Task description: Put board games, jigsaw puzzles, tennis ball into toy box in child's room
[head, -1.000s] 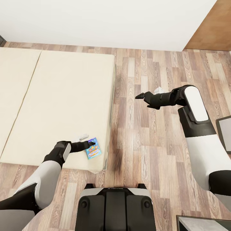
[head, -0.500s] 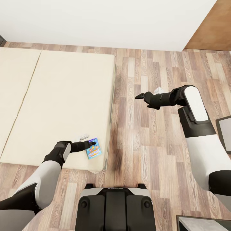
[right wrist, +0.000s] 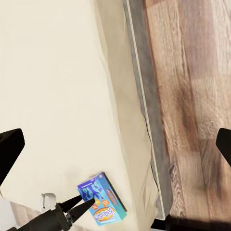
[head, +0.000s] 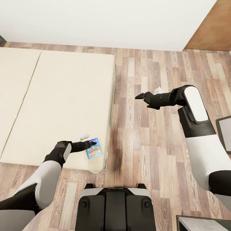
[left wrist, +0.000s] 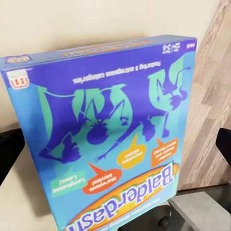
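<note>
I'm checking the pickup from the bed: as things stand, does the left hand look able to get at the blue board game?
Probably yes. The left hand is already at the blue board game near the corner of the bed, its fingers open to either side of the box, and nothing lies between them.

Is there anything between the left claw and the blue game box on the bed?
Nothing visible. The left claw is right at the blue box near the corner of the bed, its fingers apart on either side of the box in the left wrist view, with only bare cover around it.
</note>
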Controlling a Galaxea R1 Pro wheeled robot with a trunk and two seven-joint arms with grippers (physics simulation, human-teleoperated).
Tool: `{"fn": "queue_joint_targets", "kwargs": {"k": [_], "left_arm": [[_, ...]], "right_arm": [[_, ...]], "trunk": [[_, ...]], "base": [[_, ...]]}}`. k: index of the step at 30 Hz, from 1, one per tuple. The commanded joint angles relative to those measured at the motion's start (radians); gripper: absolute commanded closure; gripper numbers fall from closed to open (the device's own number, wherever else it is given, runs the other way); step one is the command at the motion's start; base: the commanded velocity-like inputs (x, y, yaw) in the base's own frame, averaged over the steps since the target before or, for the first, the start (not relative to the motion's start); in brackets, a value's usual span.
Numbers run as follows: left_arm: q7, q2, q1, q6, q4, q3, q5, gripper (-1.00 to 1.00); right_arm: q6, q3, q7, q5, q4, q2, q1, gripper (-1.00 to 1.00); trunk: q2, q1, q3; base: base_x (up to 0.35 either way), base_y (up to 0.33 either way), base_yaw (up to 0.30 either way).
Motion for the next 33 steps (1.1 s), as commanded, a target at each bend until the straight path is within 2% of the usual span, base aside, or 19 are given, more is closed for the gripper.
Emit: {"fn": "queue_joint_targets", "kwargs": {"k": [1,33], "left_arm": [[-0.008,-0.002,-0.001,0.006,-0.002,0.008,-0.011,-1.00],[-0.038,-0.007,0.000,0.002,-0.001,0.007,-0.011,-1.00]], "right_arm": [[0.001,0.002,-0.010,-0.009,-0.001,-0.001,-0.001,-1.00],[0.000,0.002,-0.010,-0.011,-0.001,-0.001,-0.001,-1.00]], "trunk": [[-0.002,0.001,-0.001],[-0.002,0.001,-0.001]], "base": [[0.000,0.000,0.000],[0.000,0.000,0.000]]}}
